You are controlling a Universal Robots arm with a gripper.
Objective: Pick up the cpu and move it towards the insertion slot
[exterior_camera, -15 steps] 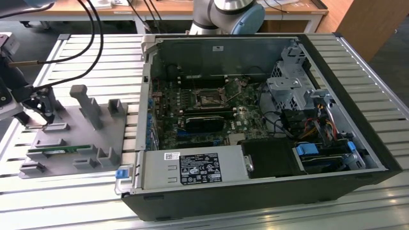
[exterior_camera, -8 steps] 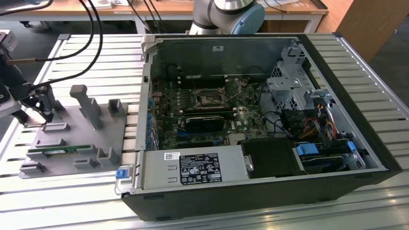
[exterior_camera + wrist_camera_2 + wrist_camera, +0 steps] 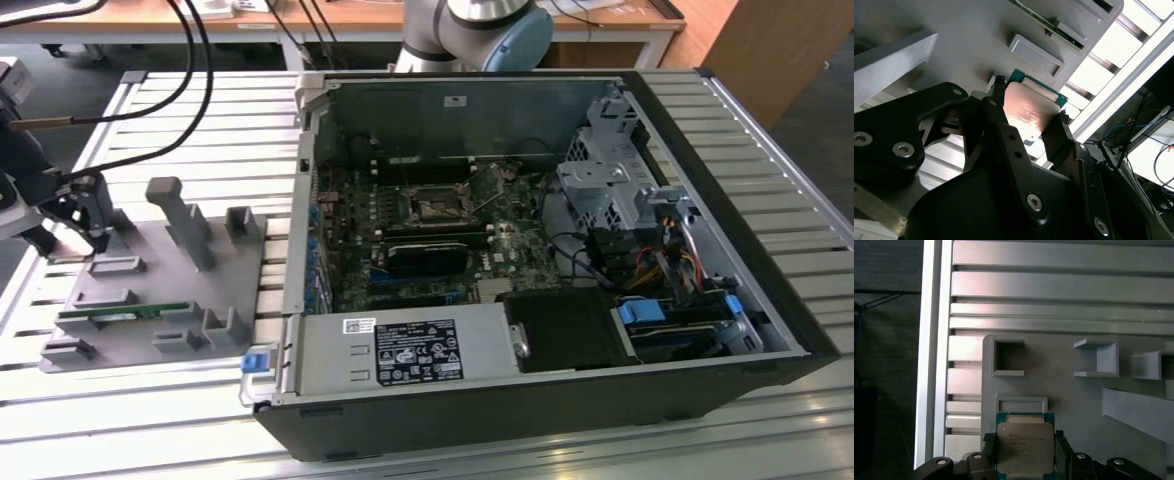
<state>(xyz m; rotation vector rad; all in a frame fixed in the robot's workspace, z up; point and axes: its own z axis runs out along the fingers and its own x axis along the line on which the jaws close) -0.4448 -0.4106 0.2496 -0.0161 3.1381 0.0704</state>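
Observation:
The cpu (image 3: 1025, 447), a flat square chip with a silver top and green rim, lies between my gripper's (image 3: 1024, 440) two black fingers. In both wrist views the fingers press against its opposite edges, so the gripper (image 3: 1030, 102) is shut on the cpu (image 3: 1029, 112), just above the grey fixture plate (image 3: 1064, 390). In the exterior view the gripper (image 3: 83, 228) hangs over the plate's far corner on the exterior view's left. The insertion slot (image 3: 438, 205), a dark square socket in a silvery bracket, sits on the motherboard inside the open computer case, well to the exterior view's right of the gripper.
The grey plate (image 3: 147, 290) carries upright posts (image 3: 180, 222), small frames and a green memory stick (image 3: 114, 315). The case wall (image 3: 304, 190) stands between plate and motherboard. A power supply (image 3: 400, 352) and drive cage (image 3: 607, 185) crowd the case. Black cables (image 3: 194, 90) hang above the slatted table.

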